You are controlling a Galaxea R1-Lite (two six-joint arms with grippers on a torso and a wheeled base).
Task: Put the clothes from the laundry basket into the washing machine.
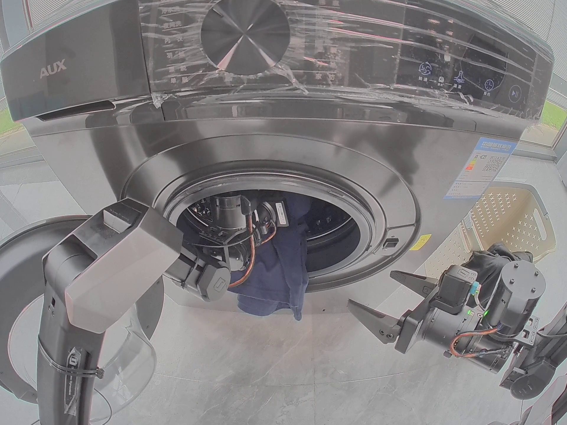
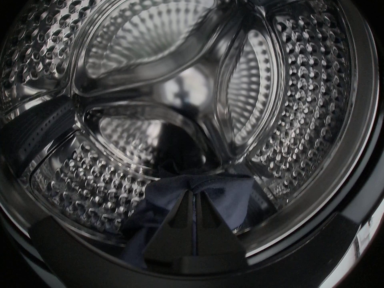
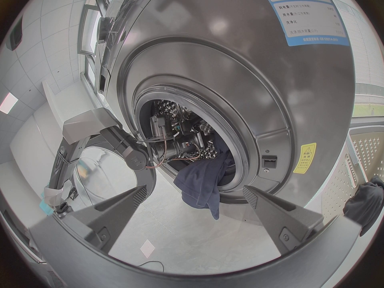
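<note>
Just inside the drum (image 2: pixel 312 81), the left pincer (image 2: pixel 195 199) was closed on a navy garment (image 1: pixel 277 267) draped over the rim (image 1: pixel 331 281); the right pincer (image 1: pixel 371 288) stood wide open, empty, near the basket (image 1: pixel 508 213).

A laundry room is showing here; a front-loading washing machine (image 1: pixel 354 149) is standing on pale floor tiles (image 1: pixel 266 373); a perforated laundry basket (image 1: pixel 508 216) is sitting just beside it; windows are running behind it.

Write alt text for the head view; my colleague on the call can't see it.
The left arm is in the open drum of the washing machine, where a navy garment hangs out over the door rim. The right gripper, open, hovers lower right beside the laundry basket holding a dark garment.
</note>
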